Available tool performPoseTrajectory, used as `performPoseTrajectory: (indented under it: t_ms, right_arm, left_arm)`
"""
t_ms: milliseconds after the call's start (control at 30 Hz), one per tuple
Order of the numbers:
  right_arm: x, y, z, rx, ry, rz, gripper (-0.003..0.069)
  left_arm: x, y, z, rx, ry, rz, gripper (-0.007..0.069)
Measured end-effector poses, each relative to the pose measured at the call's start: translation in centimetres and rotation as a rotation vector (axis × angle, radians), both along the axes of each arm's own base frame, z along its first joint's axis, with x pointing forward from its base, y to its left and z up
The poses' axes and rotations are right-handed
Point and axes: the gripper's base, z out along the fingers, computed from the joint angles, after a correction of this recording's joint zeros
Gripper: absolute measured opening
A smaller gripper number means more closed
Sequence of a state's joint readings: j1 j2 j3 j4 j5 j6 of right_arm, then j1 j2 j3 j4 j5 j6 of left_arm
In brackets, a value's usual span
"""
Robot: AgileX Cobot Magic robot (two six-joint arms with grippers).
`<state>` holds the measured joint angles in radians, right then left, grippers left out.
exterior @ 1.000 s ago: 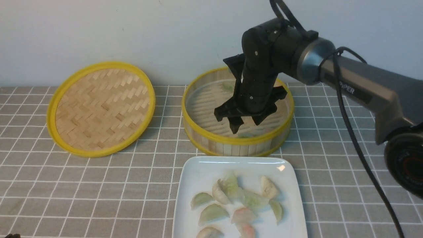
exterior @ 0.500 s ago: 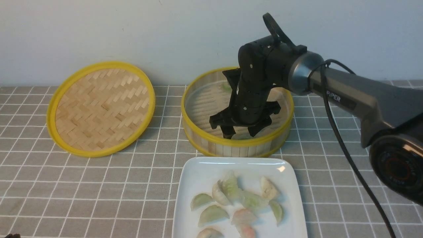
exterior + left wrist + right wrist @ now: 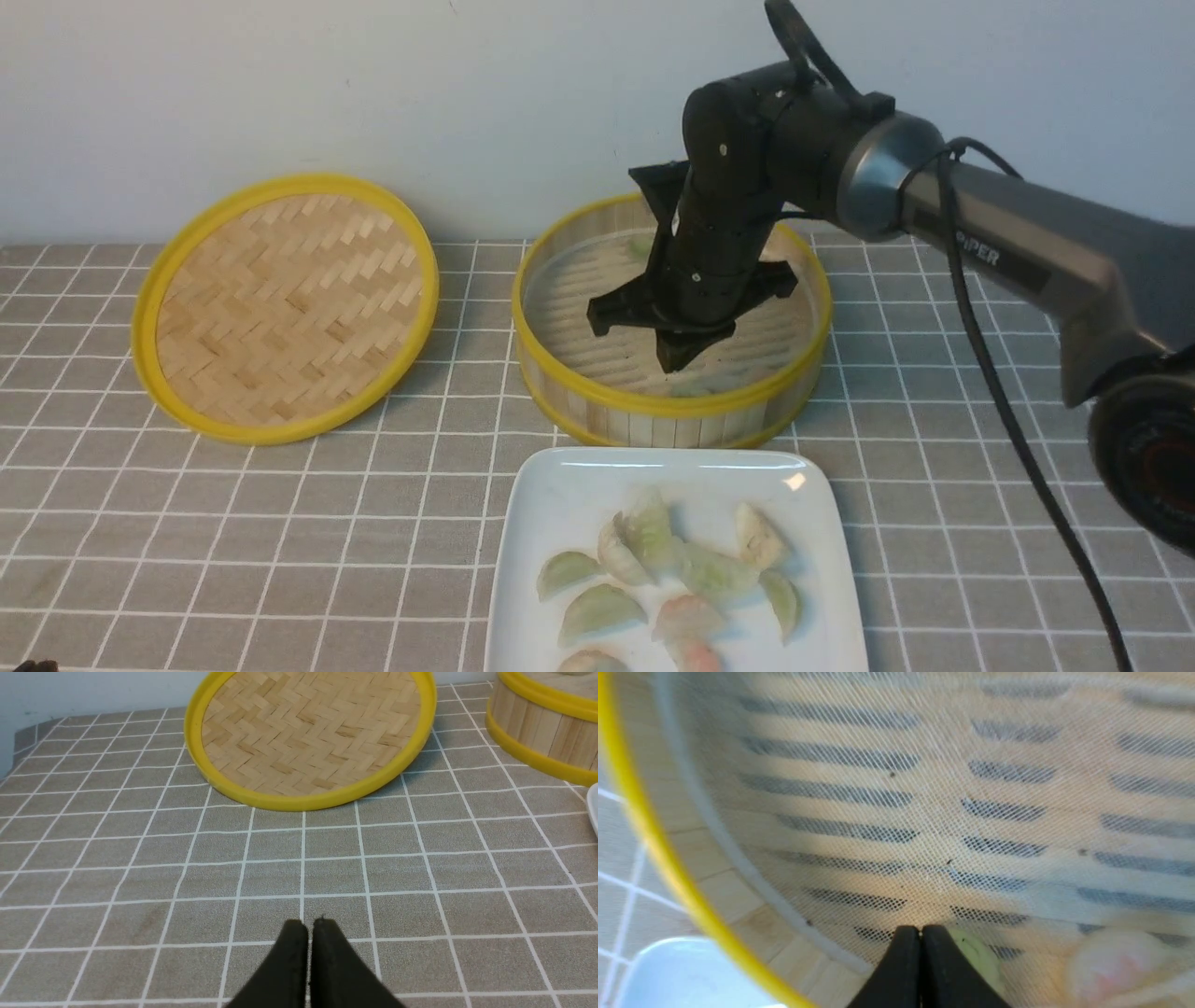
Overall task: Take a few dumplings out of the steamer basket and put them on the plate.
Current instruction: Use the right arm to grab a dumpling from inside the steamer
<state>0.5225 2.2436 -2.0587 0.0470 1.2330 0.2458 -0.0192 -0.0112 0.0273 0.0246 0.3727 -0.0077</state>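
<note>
Grey cloth (image 3: 280, 523) ruled in white squares spreads under a pale wall (image 3: 280, 84); at your far left the left gripper (image 3: 308, 933) hangs over it, fingers pressed together, with the woven lid (image 3: 285, 308) beyond. Right of the lid stands the steamer basket (image 3: 653, 411), the plate (image 3: 560, 485) just before it carrying a cluster of dumplings (image 3: 653, 579), and the right gripper (image 3: 676, 360) sits inside the basket, tips pressed together, a green dumpling (image 3: 978, 956) just beside them. Your right arm (image 3: 1074, 271) bears white lettering (image 3: 985, 252), "IPER" legible beside a cable (image 3: 990, 373).

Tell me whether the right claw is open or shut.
Shut: the right claw shows both tips meeting with no gap in its wrist view; a green dumpling lies beside them.
</note>
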Motion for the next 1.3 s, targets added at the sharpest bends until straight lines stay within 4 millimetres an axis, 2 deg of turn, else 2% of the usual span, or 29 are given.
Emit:
performPoseTrajectory:
  t_ms: [167,433,500,533,633,800,967,1200,1300]
  right_arm:
    - [-0.4,-0.5,2.5,0.002,-0.057,0.002,-0.0013]
    - [-0.2,-0.6,1.9,-0.030,-0.057,0.025,0.0006]
    - [0.1,-0.7,1.0,-0.048,-0.044,0.023,0.0063]
    - [0.1,-0.7,0.9,-0.049,-0.043,0.023,0.0063]
    - [0.4,-0.4,-0.9,-0.054,-0.002,0.021,0.0211]
    - [0.5,0.1,-2.8,-0.027,0.059,0.015,0.0421]
    - [0.4,-0.1,-3.9,-0.054,0.071,0.017,0.0523]
    - [1.0,-0.1,-5.7,-0.079,0.069,0.016,0.0533]
    - [1.0,-0.1,-5.7,-0.077,0.071,0.016,0.0483]
  left_arm:
    - [0.0,0.0,0.0,0.000,0.000,0.000,-0.0004]
    - [0.0,0.0,0.0,0.000,0.000,0.000,-0.0004]
    - [0.0,0.0,0.0,0.000,0.000,0.000,-0.0004]
    - [0.0,0.0,0.0,0.000,0.000,0.000,-0.0004]
    - [0.0,0.0,0.0,0.000,0.000,0.000,-0.0004]
    - [0.0,0.0,0.0,0.000,0.000,0.000,-0.0004]
    - [0.0,0.0,0.0,0.000,0.000,0.000,-0.0004]
    - [0.0,0.0,0.0,0.000,0.000,0.000,-0.0004]
    - [0.0,0.0,0.0,0.000,0.000,0.000,-0.0004]
